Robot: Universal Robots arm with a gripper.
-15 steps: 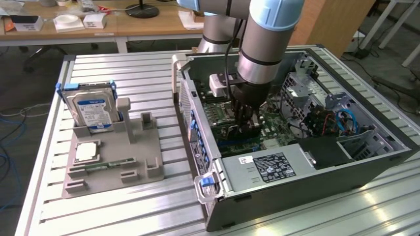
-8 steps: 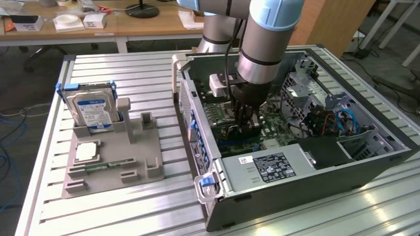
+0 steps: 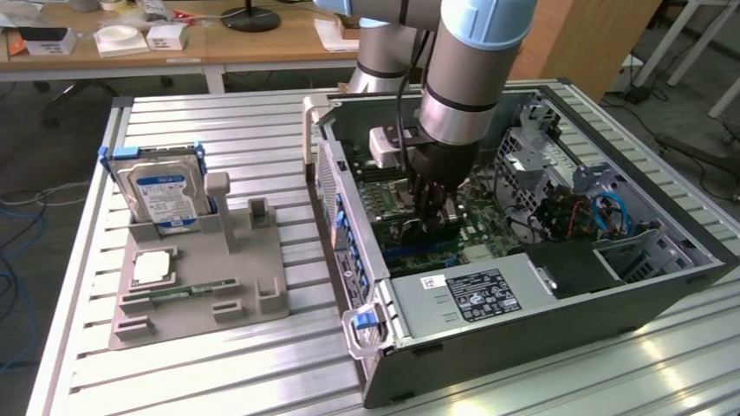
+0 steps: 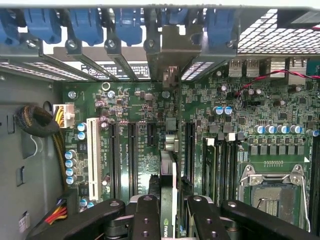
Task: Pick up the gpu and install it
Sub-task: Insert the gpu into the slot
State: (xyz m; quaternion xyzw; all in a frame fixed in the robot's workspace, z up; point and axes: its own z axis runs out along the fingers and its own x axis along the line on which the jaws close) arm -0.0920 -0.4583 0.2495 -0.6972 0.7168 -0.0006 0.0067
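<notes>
Claw [image 4: 167, 212] pinching gpu [image 4: 168, 200] edge-on above motherboard [image 4: 135, 107] slots; hard drive [image 3: 162, 195] at case's [image 3: 555, 325] nine o'clock.

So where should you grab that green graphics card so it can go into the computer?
By its upper edge, coming from straight above. The gpu is thin and stands on edge, so fingers can pinch its two flat faces, as the gripper does here. That probably leaves its lower edge free for the slots on the motherboard.
</notes>
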